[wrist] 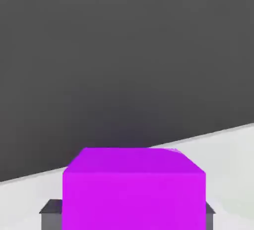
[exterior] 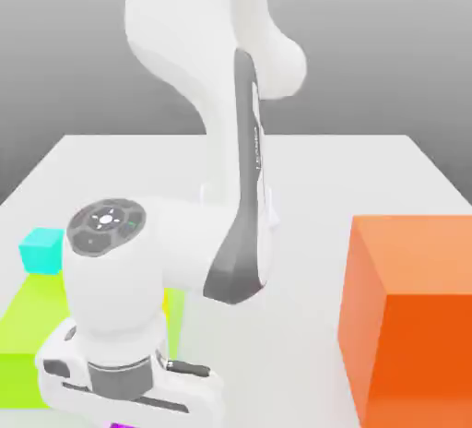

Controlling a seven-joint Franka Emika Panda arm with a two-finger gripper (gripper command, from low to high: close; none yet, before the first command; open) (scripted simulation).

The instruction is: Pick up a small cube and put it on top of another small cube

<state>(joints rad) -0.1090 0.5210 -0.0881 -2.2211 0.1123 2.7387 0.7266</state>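
We see the magenta cube (wrist: 134,189) in the hand view, sitting between the two dark fingers (wrist: 49,213) of the gripper (wrist: 128,214), whose tips show at either flank of the cube, right against its sides; the fingers stand narrow, closed on the cube. The cube's top face is glossy and plain, and behind it runs the pale table (wrist: 223,149) with dark backdrop beyond. In the exterior view a sliver of magenta (exterior: 122,424) peeks out just under the white hand (exterior: 129,375), at the frame's lower edge, so the cube lies low, beneath the arm's wrist. Just behind the cube, farther from the exterior view's camera, lies the lime-green slab (exterior: 28,325), flat on the table (exterior: 369,177), partly hidden by the hand. Beyond the slab from the cube sits the cyan cube (exterior: 41,251), at the slab's far corner. Well apart from the magenta cube, toward the exterior view's right, stands the big orange block (exterior: 415,325). The white arm (exterior: 221,94) rises from behind and bends down over the cube.
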